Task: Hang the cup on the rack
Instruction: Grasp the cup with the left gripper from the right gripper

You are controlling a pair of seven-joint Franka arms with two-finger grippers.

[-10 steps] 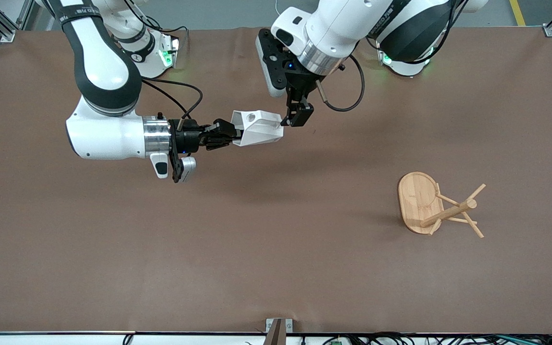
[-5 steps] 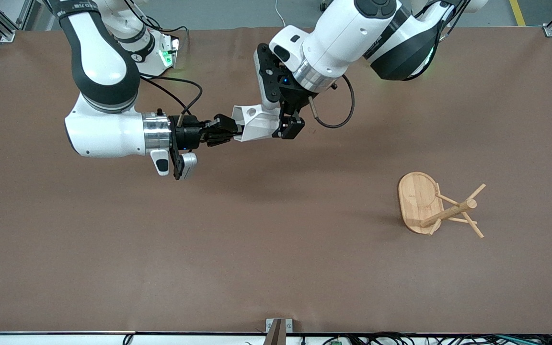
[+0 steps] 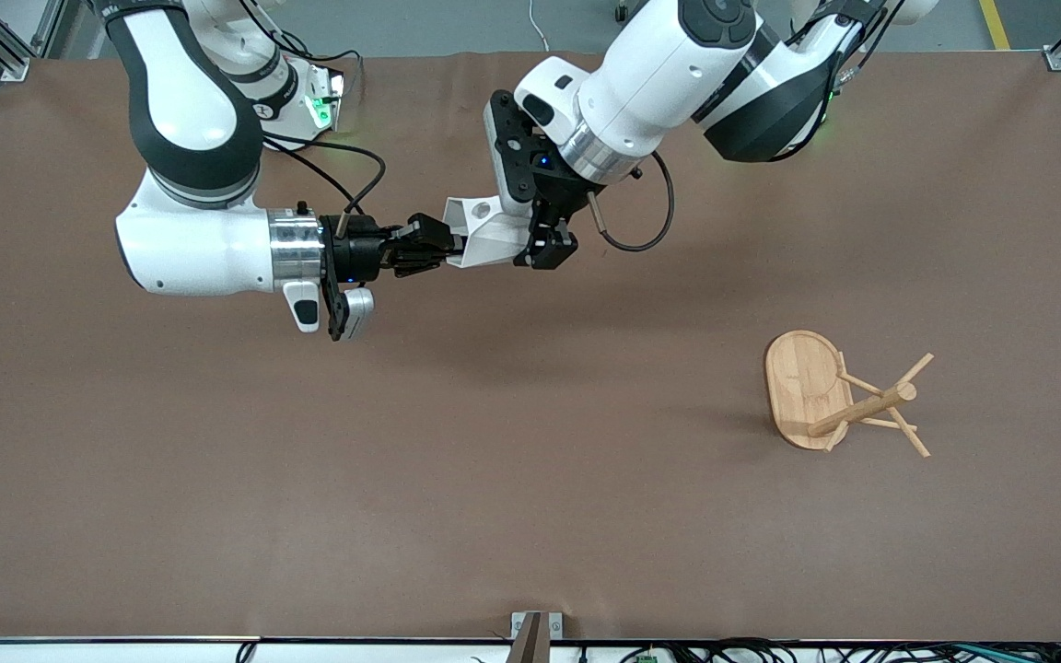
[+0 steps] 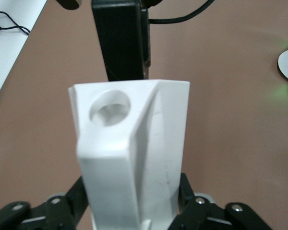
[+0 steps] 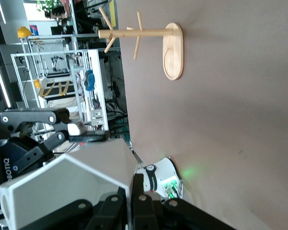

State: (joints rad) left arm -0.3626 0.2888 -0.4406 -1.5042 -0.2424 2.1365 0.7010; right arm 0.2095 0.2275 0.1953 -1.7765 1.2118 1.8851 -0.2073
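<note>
The white faceted cup (image 3: 491, 241) is held on its side in the air over the middle of the table. My right gripper (image 3: 443, 249) is shut on its hexagonal rim, one finger inside the wall and one outside (image 5: 132, 194). My left gripper (image 3: 542, 249) straddles the tapering end of the cup (image 4: 134, 158). Its fingers (image 4: 186, 191) stand on either side, close to the walls, and it looks open. The blocky handle with its round hole (image 4: 110, 106) faces up. The bamboo rack (image 3: 802, 387) stands upright toward the left arm's end, nearer to the front camera, with bare pegs (image 5: 173, 50).
Both arm bases with green lights (image 3: 320, 109) stand along the table's edge farthest from the front camera. A small metal bracket (image 3: 535, 633) sits at the edge nearest that camera. A black cable (image 3: 641, 241) loops under the left wrist. Bare brown tabletop (image 3: 494, 442) lies between the cup and the rack.
My left gripper has moved from the cup's tip along its body, so its fingers now straddle it. The cup and my right gripper have stayed nearly in place.
</note>
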